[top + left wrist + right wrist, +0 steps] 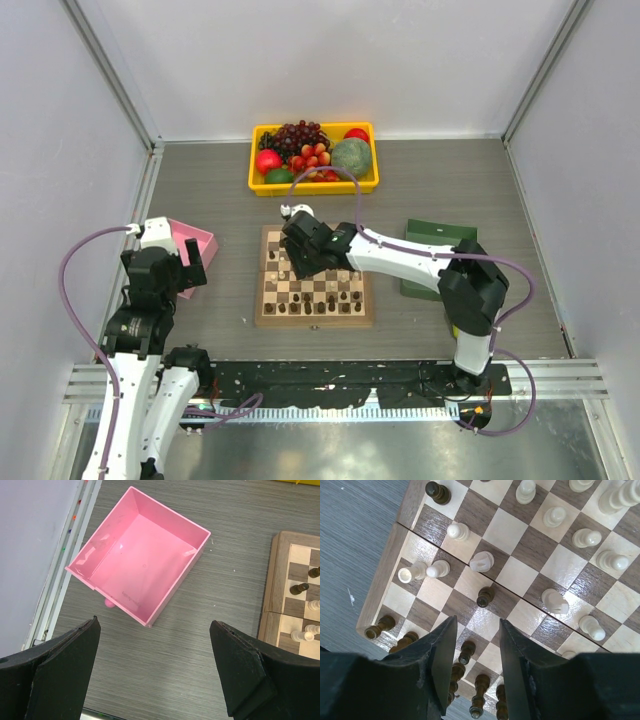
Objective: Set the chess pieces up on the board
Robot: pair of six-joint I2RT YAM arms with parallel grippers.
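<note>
left hand (pixel 155 624) hung wide open near pink plastic tray (pixel 145 565); right hand (pixel 473 625) hovered part-open, empty, over checkered wooden chessboard (pixel 379 587).

Spread tool (pixel 155 645) near pink tray (pixel 145 565)

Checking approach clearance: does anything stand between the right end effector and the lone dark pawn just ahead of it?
Nothing visible. Only bare squares of the board lie between the right end effector and the dark pawn; the nearest white piece stands beyond it.
</note>
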